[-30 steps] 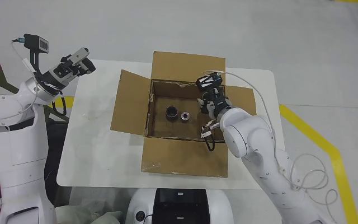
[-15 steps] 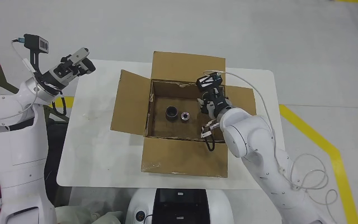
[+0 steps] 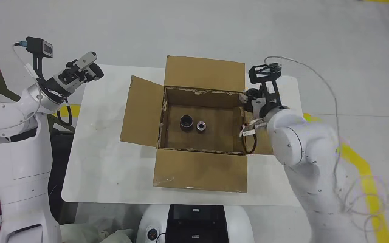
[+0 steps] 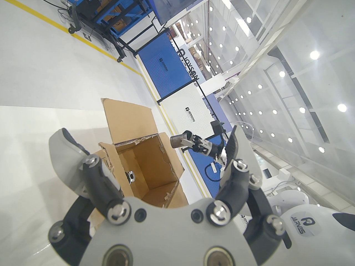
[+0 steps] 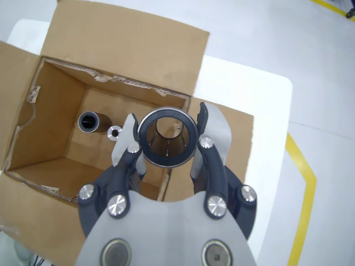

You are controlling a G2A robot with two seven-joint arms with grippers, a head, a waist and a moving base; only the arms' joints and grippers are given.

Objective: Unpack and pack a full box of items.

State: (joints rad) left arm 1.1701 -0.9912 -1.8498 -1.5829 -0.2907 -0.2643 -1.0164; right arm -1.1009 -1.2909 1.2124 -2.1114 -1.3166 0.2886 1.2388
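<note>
An open cardboard box [image 3: 143,115] stands on the white table [image 3: 97,158]. On its floor lie a black cylinder [image 3: 186,123] and a small silver bushing [image 3: 200,126], seen again as the cylinder [image 5: 88,122] and bushing [image 5: 114,132] in the right wrist view. My right gripper [image 5: 167,113] is shut on a large metal bearing sleeve [image 5: 168,137] with a black rim, held above the box's right wall [image 3: 243,118]. My left gripper [image 4: 149,134] hangs open with nothing in it, high over the table's far left corner [image 3: 94,65], well away from the box.
The box's four flaps are folded outward; the front flap [image 3: 200,170] reaches toward the table's near edge. Bare table lies to the left of the box [image 3: 97,140] and to its right [image 3: 285,91]. A yellow floor line [image 3: 358,164] runs to the right.
My right gripper has risen out of the box and moved right to its right wall, carrying the bearing sleeve. The left arm has not moved.
</note>
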